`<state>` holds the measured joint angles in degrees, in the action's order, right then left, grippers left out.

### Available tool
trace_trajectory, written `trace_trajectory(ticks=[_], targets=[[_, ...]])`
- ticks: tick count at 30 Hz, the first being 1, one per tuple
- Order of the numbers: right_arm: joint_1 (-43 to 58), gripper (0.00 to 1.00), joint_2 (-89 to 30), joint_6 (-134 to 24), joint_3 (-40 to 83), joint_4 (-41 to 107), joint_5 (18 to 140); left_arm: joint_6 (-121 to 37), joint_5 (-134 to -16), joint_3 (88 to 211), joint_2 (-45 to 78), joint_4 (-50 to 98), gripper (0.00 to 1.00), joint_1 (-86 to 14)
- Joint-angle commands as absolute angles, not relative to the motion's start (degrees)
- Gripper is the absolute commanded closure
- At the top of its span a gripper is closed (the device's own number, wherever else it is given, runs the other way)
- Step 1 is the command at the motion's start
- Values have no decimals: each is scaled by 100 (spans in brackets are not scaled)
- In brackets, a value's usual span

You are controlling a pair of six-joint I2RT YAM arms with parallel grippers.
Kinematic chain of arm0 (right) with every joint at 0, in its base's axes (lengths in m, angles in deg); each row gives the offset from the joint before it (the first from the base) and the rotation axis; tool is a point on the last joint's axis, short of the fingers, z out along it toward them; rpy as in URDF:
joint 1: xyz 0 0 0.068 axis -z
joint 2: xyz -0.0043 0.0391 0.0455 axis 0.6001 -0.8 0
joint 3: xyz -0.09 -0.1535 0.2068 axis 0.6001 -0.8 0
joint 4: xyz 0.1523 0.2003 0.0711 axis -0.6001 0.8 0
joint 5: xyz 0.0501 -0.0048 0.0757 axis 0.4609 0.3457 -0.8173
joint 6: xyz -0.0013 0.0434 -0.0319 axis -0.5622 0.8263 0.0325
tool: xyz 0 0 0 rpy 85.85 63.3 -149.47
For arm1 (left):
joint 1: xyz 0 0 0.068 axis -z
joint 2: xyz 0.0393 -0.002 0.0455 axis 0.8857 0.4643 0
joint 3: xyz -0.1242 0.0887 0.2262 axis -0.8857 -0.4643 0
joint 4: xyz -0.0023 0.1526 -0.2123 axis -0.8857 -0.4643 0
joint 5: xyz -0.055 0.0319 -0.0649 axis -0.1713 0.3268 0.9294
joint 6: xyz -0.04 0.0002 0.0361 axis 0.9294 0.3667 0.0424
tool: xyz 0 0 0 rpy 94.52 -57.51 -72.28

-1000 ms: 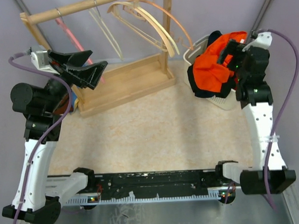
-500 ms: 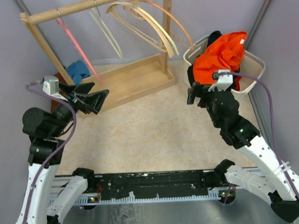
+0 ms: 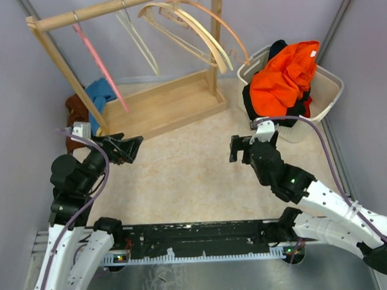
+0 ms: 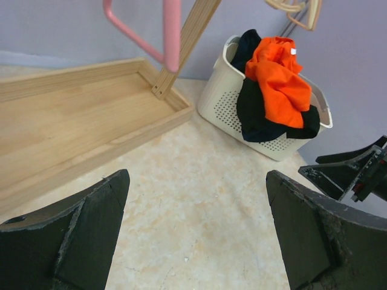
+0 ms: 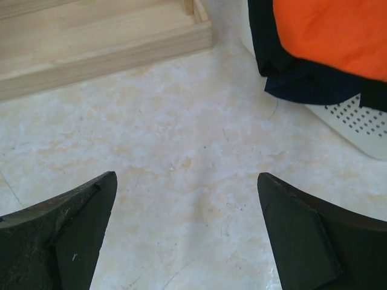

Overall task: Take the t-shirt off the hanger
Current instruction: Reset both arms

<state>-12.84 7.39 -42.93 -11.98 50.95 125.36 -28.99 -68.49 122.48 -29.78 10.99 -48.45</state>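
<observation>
- The right pincer was up at the white basket a second ago, close against the clothes. It has since drawn back and down, and now hangs over the middle of the counter, well apart from the basket.
- The left pincer was high by the left end of the wooden rack. It has pulled back towards its base and now hangs well above the counter's left side.
- With that arm out of the way, a blue cloth and a brown cloth show on the floor by the rack's left post.
- Both pincers stand wide and hold nothing, as they did before; each wrist view shows bare counter between the fingers.
- The orange t-shirt is unchanged in place: it lies heaped in the basket, on top of a black garment.
- The pink hanger and the wooden hangers hang from the rail.
- Only the top view takes in the whole rail and the cloths on the floor.
- The left wrist view shows the basket's perforated side, the black garment drooping over its rim, and the right pincer at the right edge.
- The right wrist view shows a corner of the rack's tray and the garments' lower edge close up.
</observation>
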Motion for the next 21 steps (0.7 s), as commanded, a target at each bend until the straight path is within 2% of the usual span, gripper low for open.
trace_trajectory(ticks=[1, 13, 21], targets=[[-1466, 1, 842, -3895, -1574, 4615, 12700, -3042, -7091, 11976, -3107, 1064, 1, -4812], [-2033, 1, 923, -4064, -3084, 2855, 12690, -3173, -7209, 11411, -3358, 1409, 1, -4810], [-2166, 1, 519, -4169, -3124, 2629, 12868, -3043, -7234, 11033, -3413, 1790, 1, -4810]])
